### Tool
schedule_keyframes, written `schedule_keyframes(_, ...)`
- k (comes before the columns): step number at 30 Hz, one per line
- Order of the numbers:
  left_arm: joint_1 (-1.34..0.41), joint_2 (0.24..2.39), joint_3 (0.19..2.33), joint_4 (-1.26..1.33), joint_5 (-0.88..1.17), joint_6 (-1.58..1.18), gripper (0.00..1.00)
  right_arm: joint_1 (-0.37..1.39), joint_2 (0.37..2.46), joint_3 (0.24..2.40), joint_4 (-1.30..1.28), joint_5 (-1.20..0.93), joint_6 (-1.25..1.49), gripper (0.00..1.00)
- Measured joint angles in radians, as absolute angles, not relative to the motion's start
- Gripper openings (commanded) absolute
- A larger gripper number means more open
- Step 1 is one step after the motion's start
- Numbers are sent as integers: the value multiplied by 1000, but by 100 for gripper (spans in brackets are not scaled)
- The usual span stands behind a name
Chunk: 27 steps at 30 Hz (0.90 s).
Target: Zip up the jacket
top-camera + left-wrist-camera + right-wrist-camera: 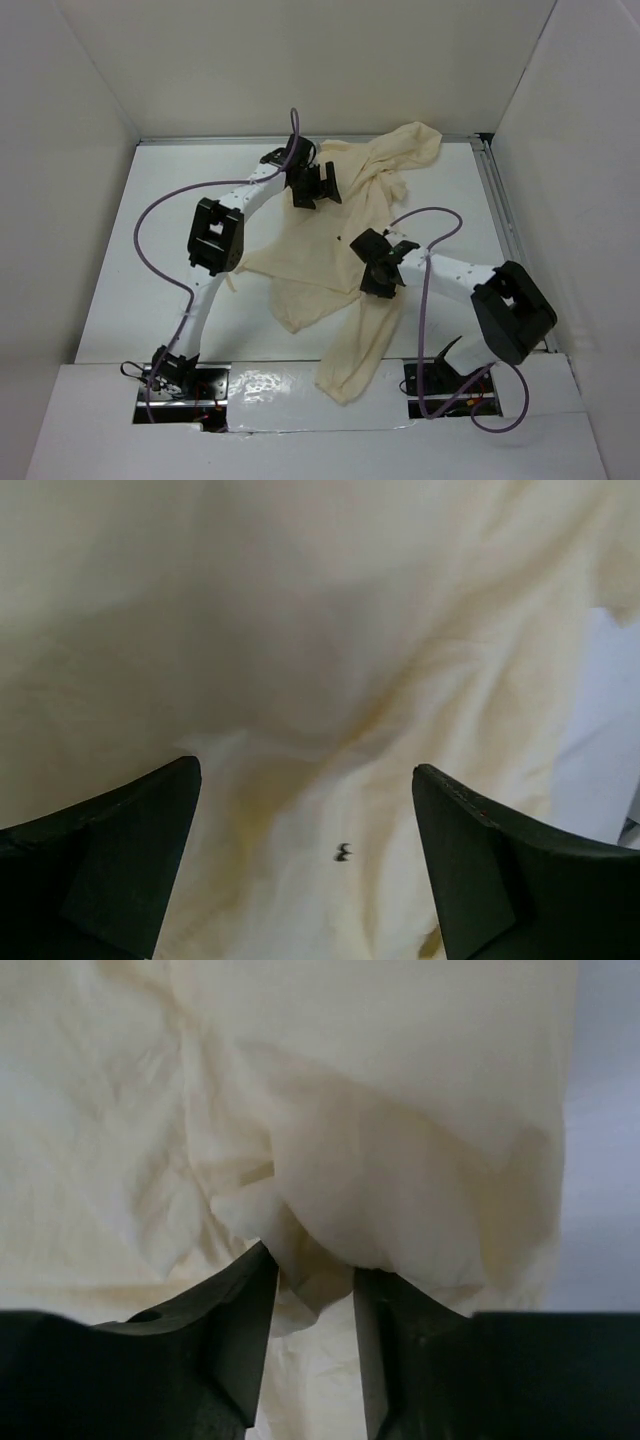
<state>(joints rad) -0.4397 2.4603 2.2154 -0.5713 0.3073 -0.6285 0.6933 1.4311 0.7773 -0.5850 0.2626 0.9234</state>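
Top external shows left gripper [318, 187] spread over the jacket [310, 270], right gripper [374, 262] closing on its fold, table [115, 300] showing either side

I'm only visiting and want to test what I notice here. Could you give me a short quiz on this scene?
1. True or false: the left gripper is open above the jacket.
2. Which one is closing on a fold of fabric? A) left gripper B) right gripper
3. What colour is the jacket?
Key: 1 true; 2 B; 3 pale cream-yellow.
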Motion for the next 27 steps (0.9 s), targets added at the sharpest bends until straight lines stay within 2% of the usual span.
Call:
schedule_keyframes(4,-420,2472,2161,-562,322,-640,99,613,1517,830,-596,302,915,35)
schedule_keyframes(5,-416,2450,2117,-551,324,-643,99,588,1530,847,-595,305,905,28)
schedule_keyframes(7,-412,2410,2044,-541,334,-659,99,529,1557,881,-595,311,884,21)
schedule_keyframes(8,-411,2389,2009,-540,334,-663,99,495,1578,905,-600,313,873,12)
schedule_keyframes(10,-411,2336,1920,-533,328,-674,99,422,1639,979,-618,317,848,1)
schedule_keyframes(12,-418,2254,1788,-514,309,-688,99,373,1689,1042,-638,325,818,0)
schedule_keyframes(18,-500,1949,1317,-473,350,-712,99,153,2050,1565,-716,303,702,1)
schedule_keyframes(21,-602,1856,1186,-471,393,-719,99,78,2249,1897,-755,288,635,15)
schedule_keyframes(24,-728,1816,1147,-478,444,-719,99,31,2329,2051,-764,272,580,34)
schedule_keyframes(25,-761,1805,1145,-478,464,-716,99,19,2326,2058,-765,262,567,56)
schedule_keyframes(27,-791,1771,1145,-472,494,-715,99,-4,2287,2042,-761,233,540,76)
